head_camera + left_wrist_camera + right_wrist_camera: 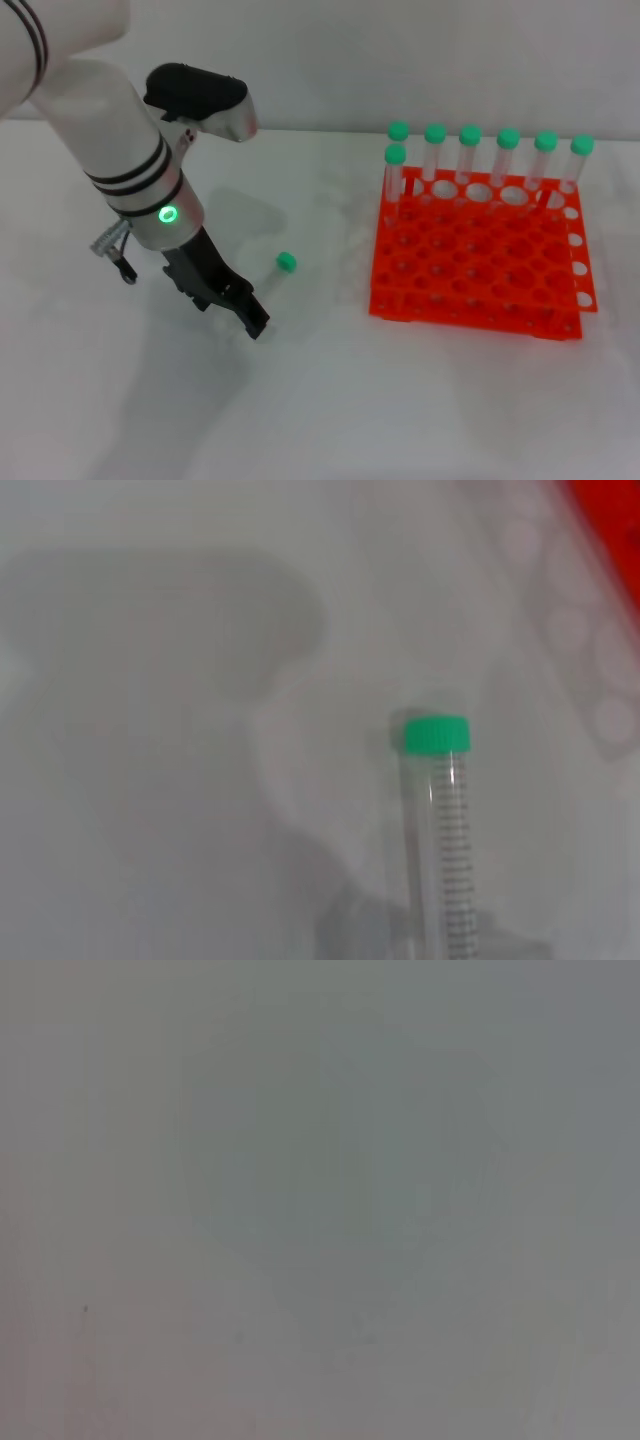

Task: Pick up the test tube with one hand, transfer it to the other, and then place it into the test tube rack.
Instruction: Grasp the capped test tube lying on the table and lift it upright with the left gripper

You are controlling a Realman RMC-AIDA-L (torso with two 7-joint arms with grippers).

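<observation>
The test tube (279, 272) lies on the white table left of the rack, its green cap (286, 262) pointing away from my left gripper. The left gripper (247, 312), black with a white banded arm and a green light, is lowered at the tube's clear lower end. The left wrist view shows the tube (443, 850) close up, with its cap (436, 735) and printed scale; its lower end runs out of the frame. The orange-red test tube rack (470, 275) stands to the right. The right gripper is out of view, and the right wrist view shows only a grey surface.
Several green-capped tubes (470, 150) stand upright in the rack's back rows; its front rows of holes hold none. The rack's corner (610, 520) shows in the left wrist view. White table (400, 400) lies in front.
</observation>
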